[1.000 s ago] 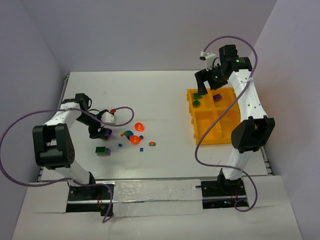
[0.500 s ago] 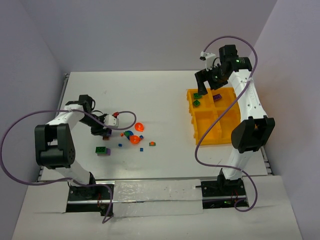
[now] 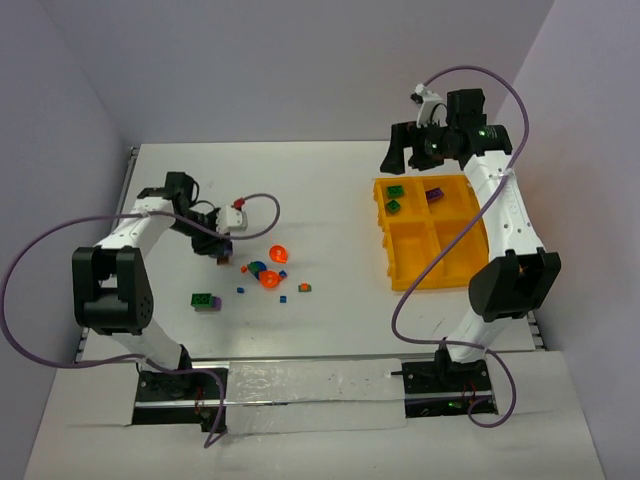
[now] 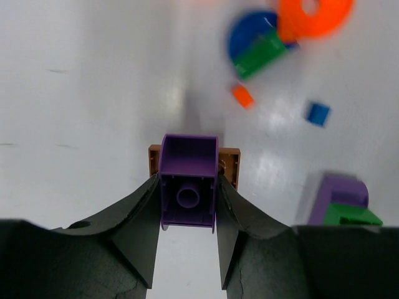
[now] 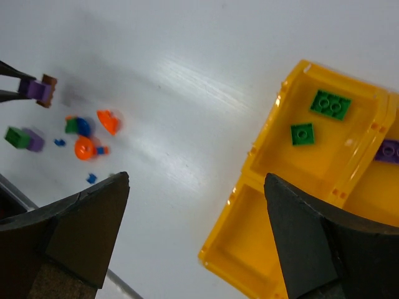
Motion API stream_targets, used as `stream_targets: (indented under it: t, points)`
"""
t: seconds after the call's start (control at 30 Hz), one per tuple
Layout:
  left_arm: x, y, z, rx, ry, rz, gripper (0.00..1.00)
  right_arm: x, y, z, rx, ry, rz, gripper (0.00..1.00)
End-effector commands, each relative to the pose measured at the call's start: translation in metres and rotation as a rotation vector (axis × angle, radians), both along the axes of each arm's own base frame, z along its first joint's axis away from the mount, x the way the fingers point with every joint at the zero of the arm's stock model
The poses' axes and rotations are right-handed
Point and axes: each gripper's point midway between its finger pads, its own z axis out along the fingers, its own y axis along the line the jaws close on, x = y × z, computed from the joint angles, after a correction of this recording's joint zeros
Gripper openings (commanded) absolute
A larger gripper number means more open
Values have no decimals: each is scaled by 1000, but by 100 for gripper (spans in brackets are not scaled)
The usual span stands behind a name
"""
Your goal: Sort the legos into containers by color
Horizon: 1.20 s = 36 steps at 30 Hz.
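My left gripper [image 4: 187, 215] is shut on a purple brick [image 4: 189, 187] held on its side, hollow underside facing the wrist camera. A brown brick [image 4: 232, 167] clings to its far face. From above, the left gripper [image 3: 220, 246] hovers just left of the loose legos. Those include two orange dishes [image 3: 278, 254], a blue round piece with a green brick [image 4: 262, 43] and a green-and-purple brick [image 3: 205, 300]. My right gripper [image 5: 196, 179] is open and empty, high over the far-left corner of the yellow tray [image 3: 386, 240]. Two green bricks [image 5: 330, 104] lie in one compartment, a purple brick [image 5: 389, 151] in the adjoining one.
Small blue bits [image 3: 241, 290] and an orange bit [image 4: 242, 96] are scattered among the loose legos. The tray's two near compartments [image 3: 412, 250] hold nothing. Purple cables loop beside both arms. Walls close the table at the back and sides.
My left gripper has shut on the purple brick and carried it, brown brick attached, away from the near edge. My right gripper has risen and drawn back from the tray's green compartment.
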Motion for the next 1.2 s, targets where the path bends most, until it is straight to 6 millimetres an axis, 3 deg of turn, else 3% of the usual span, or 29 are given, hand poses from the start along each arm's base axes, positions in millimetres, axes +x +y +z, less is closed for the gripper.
stream_targets:
  t: [0.0, 0.13, 0.17, 0.3, 0.47, 0.7, 1.03, 1.17]
  points:
    - [63, -52, 107, -296, -123, 309, 0, 17, 26, 41, 175, -84, -65, 94]
    - [88, -85, 188, -539, -162, 549, 0, 11, 59, 43, 230, -56, -27, 92]
    - [88, -92, 199, -580, -164, 587, 0, 10, 64, 43, 236, -52, -17, 91]
    - [84, -122, 238, -718, -213, 686, 0, -1, 115, 46, 277, -27, 98, 91]
    - [68, -158, 271, -809, -247, 630, 0, -14, 158, 41, 322, 18, 220, 90]
    - [55, -184, 282, -824, -291, 575, 0, -33, 192, 41, 400, 84, 358, 85]
    - [44, -203, 287, -807, -333, 506, 0, -41, 203, 33, 367, 84, 389, 77]
    - [41, -208, 290, -810, -341, 494, 0, -38, 204, 29, 357, 86, 378, 60]
